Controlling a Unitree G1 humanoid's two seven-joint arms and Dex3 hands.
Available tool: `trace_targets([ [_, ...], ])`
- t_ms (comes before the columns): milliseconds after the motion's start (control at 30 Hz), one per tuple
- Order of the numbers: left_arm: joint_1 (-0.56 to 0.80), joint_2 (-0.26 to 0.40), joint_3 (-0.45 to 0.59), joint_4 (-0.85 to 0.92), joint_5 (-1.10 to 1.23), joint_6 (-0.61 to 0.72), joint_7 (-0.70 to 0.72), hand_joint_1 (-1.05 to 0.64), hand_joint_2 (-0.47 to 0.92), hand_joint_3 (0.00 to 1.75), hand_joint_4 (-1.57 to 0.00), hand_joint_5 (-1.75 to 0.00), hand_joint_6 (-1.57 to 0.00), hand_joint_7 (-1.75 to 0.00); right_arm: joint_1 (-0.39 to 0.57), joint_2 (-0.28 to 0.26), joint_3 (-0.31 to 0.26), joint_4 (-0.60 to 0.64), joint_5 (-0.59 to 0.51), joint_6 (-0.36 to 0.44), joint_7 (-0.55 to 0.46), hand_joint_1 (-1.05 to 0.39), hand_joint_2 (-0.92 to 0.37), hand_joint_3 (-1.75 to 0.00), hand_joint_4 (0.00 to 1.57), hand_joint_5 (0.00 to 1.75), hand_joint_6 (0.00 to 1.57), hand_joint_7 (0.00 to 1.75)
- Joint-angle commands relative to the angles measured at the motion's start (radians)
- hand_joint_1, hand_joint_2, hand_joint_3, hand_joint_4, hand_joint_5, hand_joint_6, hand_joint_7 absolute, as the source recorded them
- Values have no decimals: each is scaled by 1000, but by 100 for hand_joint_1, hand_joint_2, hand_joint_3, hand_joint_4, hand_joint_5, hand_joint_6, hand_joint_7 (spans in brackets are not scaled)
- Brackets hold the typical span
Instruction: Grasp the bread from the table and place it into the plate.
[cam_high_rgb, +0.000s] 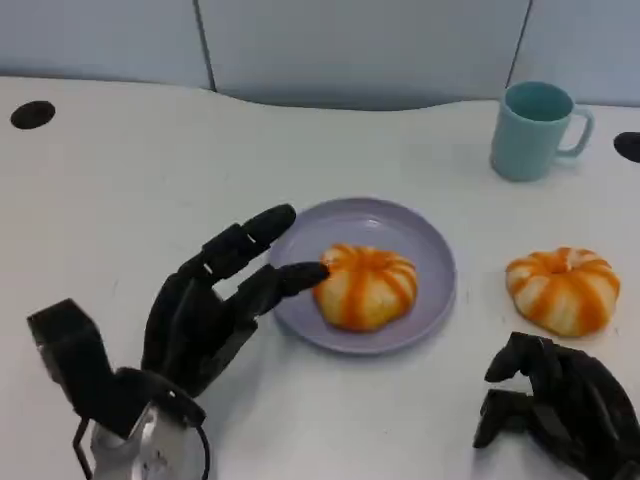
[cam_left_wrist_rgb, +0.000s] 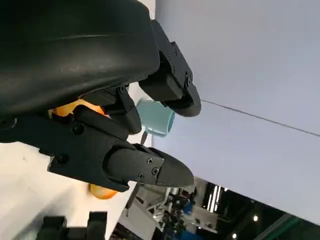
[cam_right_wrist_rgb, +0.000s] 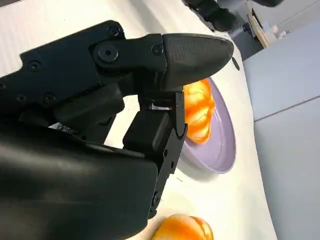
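One bread (cam_high_rgb: 366, 286) sits in the plate (cam_high_rgb: 425, 240), mid tabletop, w/ left hand (cam_high_rgb: 215, 300) beside it: fingers apart, holding nothing, one fingertip at the bun's side, likely just let go. Second bread (cam_high_rgb: 564, 288) lies on the tabletop toward the right edge, near the plate but apart. Right hand (cam_high_rgb: 560, 405) is at the near edge just before it, fingers curled, empty, probably staged to grasp. Both buns are round, domed side up, no clear long axis. Mug (cam_high_rgb: 533, 130) toward far right corner.
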Motion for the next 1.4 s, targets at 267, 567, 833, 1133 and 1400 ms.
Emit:
trace_targets([
  [267,244,-13,4,-303,-12,196,194,-45,88,27,-72,-133,-77,-77,8,-4,-1,22,-3,-33,18,-41,-92,-45,126,102,115,96],
  [567,296,-23,44,-307,-17,203,261,-42,62,78,-67,-155,-68,-113,7,-2,-6,17,0,-26,10,-43,-92,-42,128,101,117,95],
  [833,299,-38,62,-291,-5,165,285,-41,58,89,-68,-154,-67,-119,9,-14,-11,23,-7,-43,9,-43,-92,-44,128,102,117,97],
  [1133,272,-46,73,-264,-6,153,290,-42,59,82,-67,-155,-66,-134,8,-29,-36,24,9,-20,6,-44,-92,-40,127,104,113,102],
  [1400,258,-45,81,-251,-26,163,278,-41,59,75,-67,-157,-65,-136,-3,-29,-41,45,0,-31,10,-44,-92,-39,125,107,111,106],
])
